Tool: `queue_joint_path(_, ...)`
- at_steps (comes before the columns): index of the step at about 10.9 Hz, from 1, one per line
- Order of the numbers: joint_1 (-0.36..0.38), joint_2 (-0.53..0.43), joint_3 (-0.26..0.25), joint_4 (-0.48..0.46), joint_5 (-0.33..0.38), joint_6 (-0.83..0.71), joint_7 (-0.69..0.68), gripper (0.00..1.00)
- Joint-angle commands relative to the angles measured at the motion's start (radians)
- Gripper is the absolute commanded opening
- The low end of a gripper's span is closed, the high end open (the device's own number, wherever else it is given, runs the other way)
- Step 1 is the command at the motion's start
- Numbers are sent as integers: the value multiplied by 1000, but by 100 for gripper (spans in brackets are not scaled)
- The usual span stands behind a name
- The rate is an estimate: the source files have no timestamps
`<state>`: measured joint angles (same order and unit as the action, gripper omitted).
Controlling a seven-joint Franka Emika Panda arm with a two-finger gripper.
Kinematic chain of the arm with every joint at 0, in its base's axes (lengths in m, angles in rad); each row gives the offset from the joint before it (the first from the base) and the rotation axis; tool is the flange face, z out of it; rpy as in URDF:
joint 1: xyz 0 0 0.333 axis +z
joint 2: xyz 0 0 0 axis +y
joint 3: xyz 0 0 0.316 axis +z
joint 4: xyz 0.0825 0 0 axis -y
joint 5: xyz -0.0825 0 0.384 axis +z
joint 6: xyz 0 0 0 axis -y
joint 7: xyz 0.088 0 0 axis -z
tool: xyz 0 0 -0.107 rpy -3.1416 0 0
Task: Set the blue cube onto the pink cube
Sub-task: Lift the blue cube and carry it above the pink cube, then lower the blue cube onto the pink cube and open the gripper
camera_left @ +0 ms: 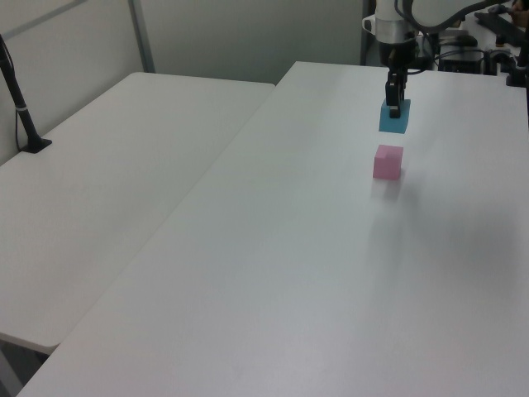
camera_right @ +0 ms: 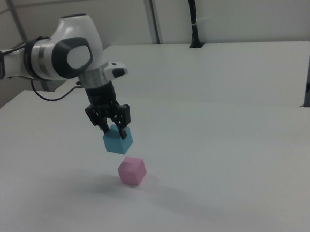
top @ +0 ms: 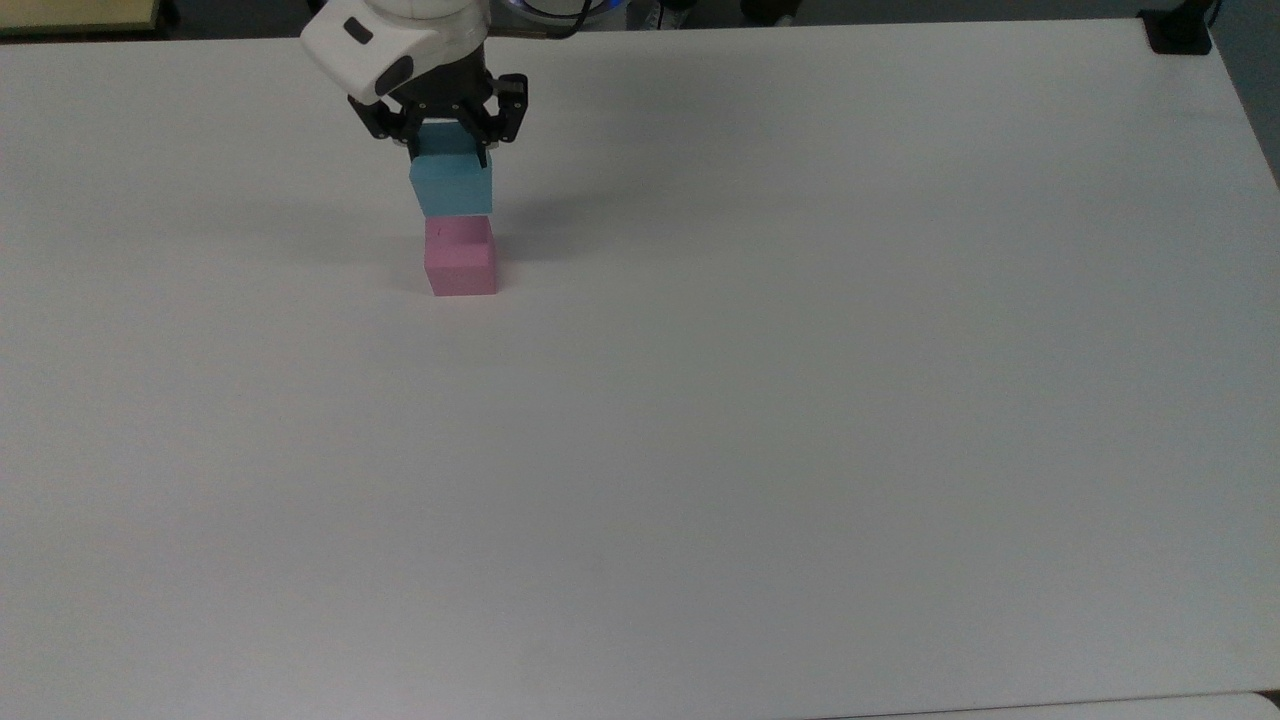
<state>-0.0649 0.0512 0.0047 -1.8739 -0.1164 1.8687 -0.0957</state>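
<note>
The tool [top: 447, 140] is clenched on the blue cube [top: 452, 188], gripping it by its upper part and holding it in the air, clear of the white tabletop [top: 800, 400]. In the top view this sits in the upper left of the frame, the blue cube directly above the pink cube [top: 460, 257] and overlapping its far edge. The right view, left of centre, shows a clear gap between the two: the blue cube [camera_right: 118, 141] hangs above and slightly to the left of the pink cube [camera_right: 132, 171] (which rests flat on the tabletop). In the left view, upper right of the frame, the blue cube [camera_left: 394, 118] hangs above the pink cube [camera_left: 387, 162], well apart.
</note>
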Motion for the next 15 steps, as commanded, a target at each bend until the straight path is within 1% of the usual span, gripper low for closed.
queue_joint_path(1, 8, 28, -22, -48, 17, 96, -21, 42)
queue_joint_path(3, 7, 65, -22, -56, 15, 131, -16, 42)
queue_joint_path(8, 8, 78, -22, -71, 11, 147, -16, 43)
queue_joint_path(9, 10, 78, -22, -76, 8, 144, -15, 51)
queue_joint_path(11, 7, 76, -22, -73, 7, 133, 28, 92)
queue_joint_path(12, 7, 73, -22, -73, 7, 132, 80, 100)
queue_joint_path(14, 8, 67, -22, -61, 7, 106, 108, 100)
queue_joint_path(15, 8, 61, -22, -38, 7, 77, 113, 100)
